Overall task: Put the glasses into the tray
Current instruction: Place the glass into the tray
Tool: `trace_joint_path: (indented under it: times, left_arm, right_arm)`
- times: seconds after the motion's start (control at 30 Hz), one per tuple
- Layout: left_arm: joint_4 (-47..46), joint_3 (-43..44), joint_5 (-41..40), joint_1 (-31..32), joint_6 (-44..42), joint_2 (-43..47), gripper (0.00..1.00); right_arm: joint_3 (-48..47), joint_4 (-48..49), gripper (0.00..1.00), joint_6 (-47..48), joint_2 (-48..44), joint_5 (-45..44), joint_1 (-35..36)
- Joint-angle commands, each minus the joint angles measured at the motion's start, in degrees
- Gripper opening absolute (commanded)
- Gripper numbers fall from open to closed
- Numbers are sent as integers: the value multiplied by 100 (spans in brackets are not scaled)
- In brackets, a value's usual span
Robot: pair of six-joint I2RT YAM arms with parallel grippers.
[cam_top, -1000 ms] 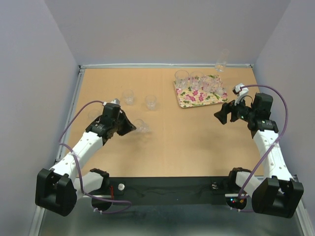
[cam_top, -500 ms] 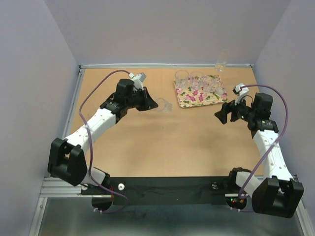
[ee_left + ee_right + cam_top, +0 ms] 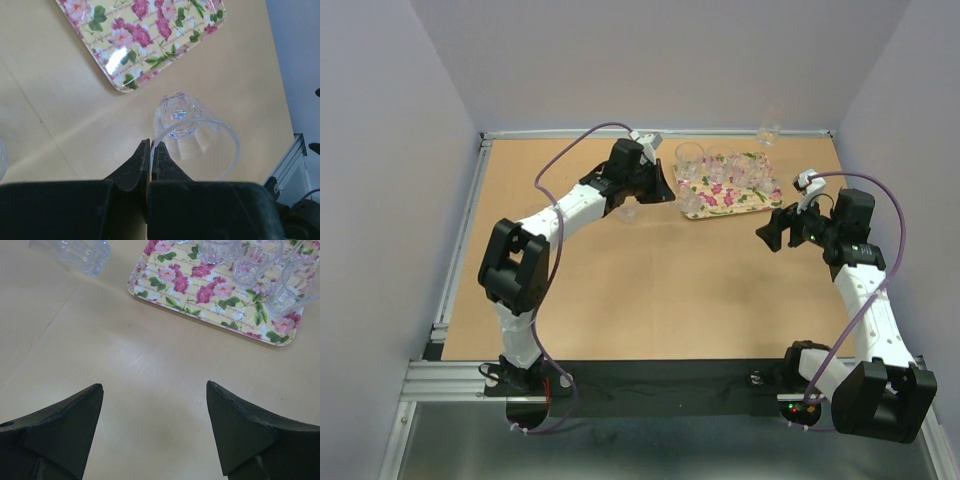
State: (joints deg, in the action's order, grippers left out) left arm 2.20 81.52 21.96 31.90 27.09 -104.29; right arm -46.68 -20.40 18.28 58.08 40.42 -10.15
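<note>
Right end effector (image 3: 154, 388) hovered near right edge of table (image 3: 650, 290), fingers spread wide, nothing held. Farther in, left end effector (image 3: 151, 151) pressed together on rim of held glass (image 3: 192, 137), which sat above bare table just beside tray (image 3: 117, 84), not yet over it. Tray lay toward far right corner, several glasses (image 3: 247, 262) standing on it. Lone glass (image 3: 769, 131) stood at far edge, off tray. Judged: glass light, rigid, slick, breakable. Thin rim pinch could slip, so lower gently.
</note>
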Motion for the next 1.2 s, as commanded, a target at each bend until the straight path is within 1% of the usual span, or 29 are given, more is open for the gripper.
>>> trace_joint_path:
  times: [0.0, 0.03, 0.27, 0.37, 0.47, 0.93, 1.17]
  left_arm:
    - [-238, 900, -226, 79, 85, -493, 0]
    - [-229, 1145, -262, 80, 103, -609, 0]
    - [149, 2024, -771, 106, 183, -1400, 0]
    - [386, 2394, -912, 106, 139, -1804, 0]
    - [448, 2666, -974, 106, 139, -1998, 0]
    - [677, 3476, -1299, 106, 218, -2789, 0]
    - [949, 3915, -1667, 97, 130, -3088, 1]
  right_arm:
    - [-52, 283, 89, 17, -69, 97, -39]
    - [-52, 283, 89, 17, -87, 97, -39]
    - [-52, 291, 89, 17, -96, 88, -39]
    - [-52, 291, 89, 9, -87, 88, -39]
    - [-52, 291, 89, 9, -104, 88, -39]
    - [-52, 291, 89, 17, -104, 71, -39]
    - [-52, 291, 89, 17, -104, 53, -39]
